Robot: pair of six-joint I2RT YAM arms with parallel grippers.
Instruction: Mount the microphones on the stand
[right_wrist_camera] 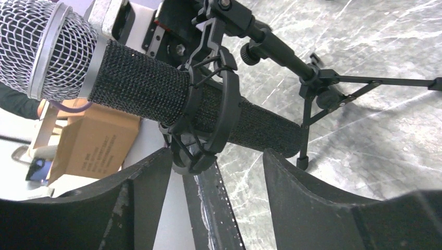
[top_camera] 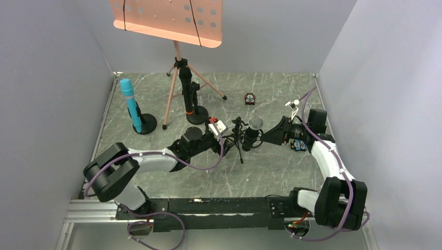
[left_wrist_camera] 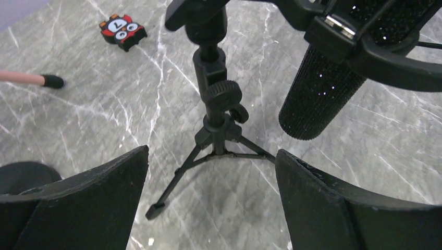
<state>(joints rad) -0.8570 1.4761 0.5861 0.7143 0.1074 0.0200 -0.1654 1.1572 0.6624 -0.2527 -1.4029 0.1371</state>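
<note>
The microphone with the silver mesh head (top_camera: pixel 255 124) sits in the ring clip (right_wrist_camera: pixel 208 114) of a small black tripod stand (top_camera: pixel 238 140) at mid-table. Its mesh head (right_wrist_camera: pixel 31 47) and black body (left_wrist_camera: pixel 318 94) fill much of the right wrist view. My left gripper (top_camera: pixel 224 136) is open just left of the stand, facing the stand's post (left_wrist_camera: pixel 216 114) with nothing between its fingers. My right gripper (top_camera: pixel 267 134) is open right of the microphone, its fingertips just below the clip. The cyan microphone (top_camera: pixel 130 104) and the black one with an orange ring (top_camera: pixel 186 94) stand upright on round bases at the back left.
A pink music stand (top_camera: pixel 174 78) with a perforated desk (top_camera: pixel 167 18) stands at the back, one foot (left_wrist_camera: pixel 52 81) near the left gripper. A small red toy block (top_camera: pixel 250 98) lies behind the tripod. Small blue items (top_camera: pixel 298 146) lie by the right arm. Walls close three sides.
</note>
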